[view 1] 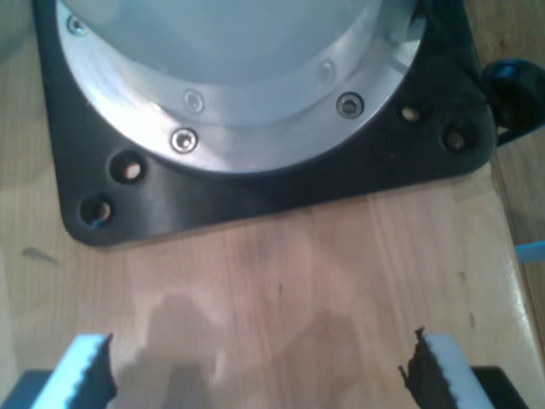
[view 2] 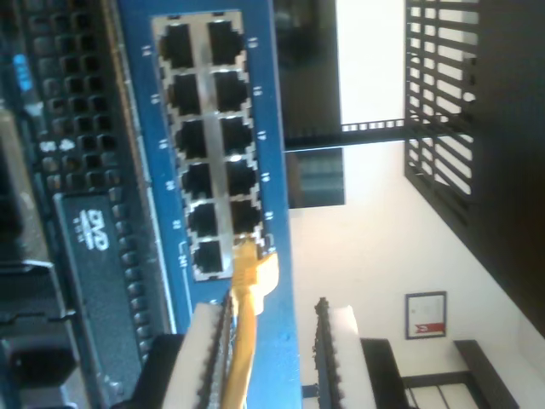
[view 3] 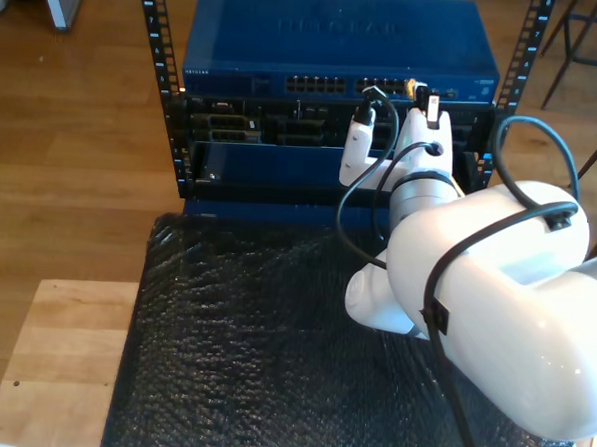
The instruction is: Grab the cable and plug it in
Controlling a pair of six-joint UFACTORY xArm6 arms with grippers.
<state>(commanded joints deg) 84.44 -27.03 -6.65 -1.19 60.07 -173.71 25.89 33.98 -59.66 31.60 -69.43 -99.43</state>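
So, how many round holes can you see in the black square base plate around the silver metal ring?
4. Two round holes are near one visible corner of the black square base plate, and two near the other. More may be hidden outside the picture.

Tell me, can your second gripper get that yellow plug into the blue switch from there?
Probably yes. My second gripper has the cable between its fingers, its plug already at a port of the blue switch, with nothing between them.

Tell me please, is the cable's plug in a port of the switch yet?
It looks in or nearly so: the plug meets a port on the blue switch, cable running back between my second pincer fingers. Full seating: cannot tell.
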